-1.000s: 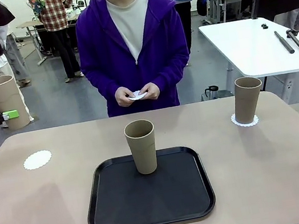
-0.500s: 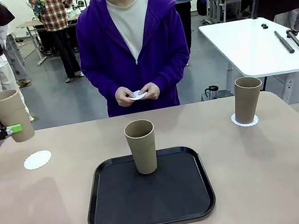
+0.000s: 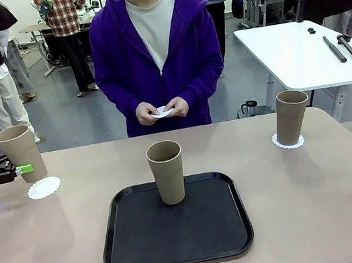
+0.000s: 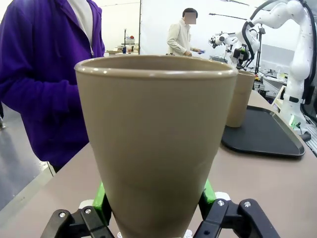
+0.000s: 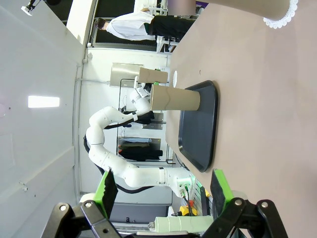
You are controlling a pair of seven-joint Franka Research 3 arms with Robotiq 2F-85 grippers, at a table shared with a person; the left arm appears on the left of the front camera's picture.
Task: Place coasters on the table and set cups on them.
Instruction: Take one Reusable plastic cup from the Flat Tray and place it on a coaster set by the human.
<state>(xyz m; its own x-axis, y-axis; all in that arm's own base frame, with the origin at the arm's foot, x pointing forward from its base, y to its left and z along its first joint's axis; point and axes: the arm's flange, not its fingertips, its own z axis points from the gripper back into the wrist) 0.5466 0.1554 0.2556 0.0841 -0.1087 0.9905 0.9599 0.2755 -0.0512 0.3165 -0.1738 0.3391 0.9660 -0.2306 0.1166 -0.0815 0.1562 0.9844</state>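
Tall beige tapered tumbler (image 3: 21, 152): pinched low by left green-padded gripper (image 3: 19, 170), upright for lowering onto white scalloped paper doily (image 3: 44, 188), beige tabletop's (image 3: 311, 203) far-left corner; seemingly not yet seated.

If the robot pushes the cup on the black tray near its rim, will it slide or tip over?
Probably tip: the cup is tall, and its base is narrower than its rim. It is likely light, as nothing shows inside.

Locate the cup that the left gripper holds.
In the front view the cup is at the table's left edge, clamped in the left gripper, just over the white coaster.
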